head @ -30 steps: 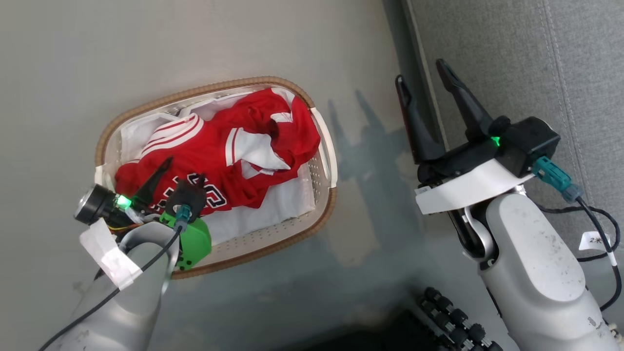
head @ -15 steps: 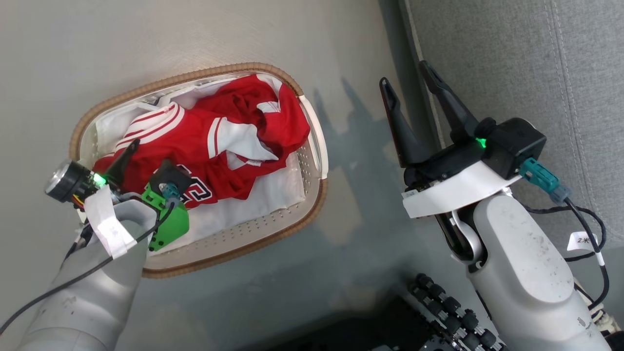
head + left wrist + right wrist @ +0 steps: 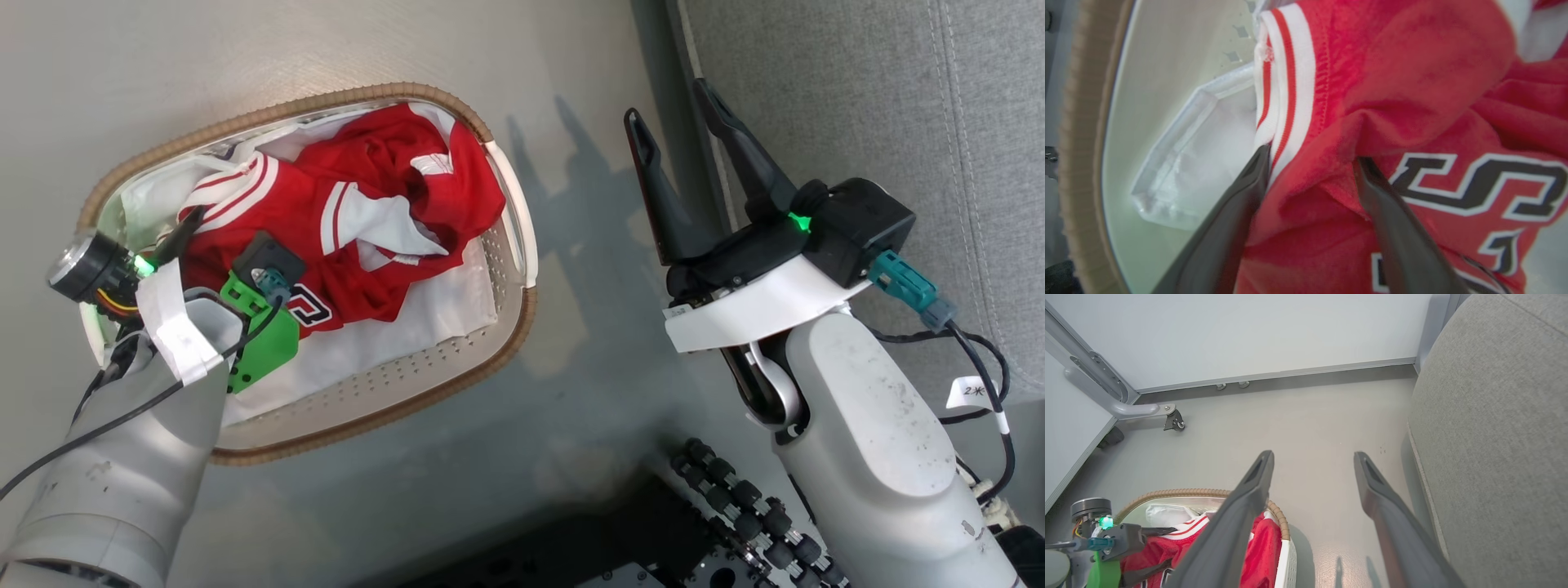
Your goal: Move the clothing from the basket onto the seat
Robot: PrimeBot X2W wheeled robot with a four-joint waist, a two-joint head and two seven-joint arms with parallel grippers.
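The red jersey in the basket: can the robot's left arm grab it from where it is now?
Probably yes. The left gripper is open, its fingers on either side of a fold of the red jersey, with nothing in the way.

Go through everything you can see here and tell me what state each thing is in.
red jersey: crumpled in the laundry basket, not lifted.
laundry basket: upright on the floor, loaded.
white cloth: lying under the red jersey.
sofa seat cushion: jersey not yet on it.
left gripper: open, fingers straddling a fold of the red jersey.
right gripper: open, empty, above the floor beside the sofa seat cushion.
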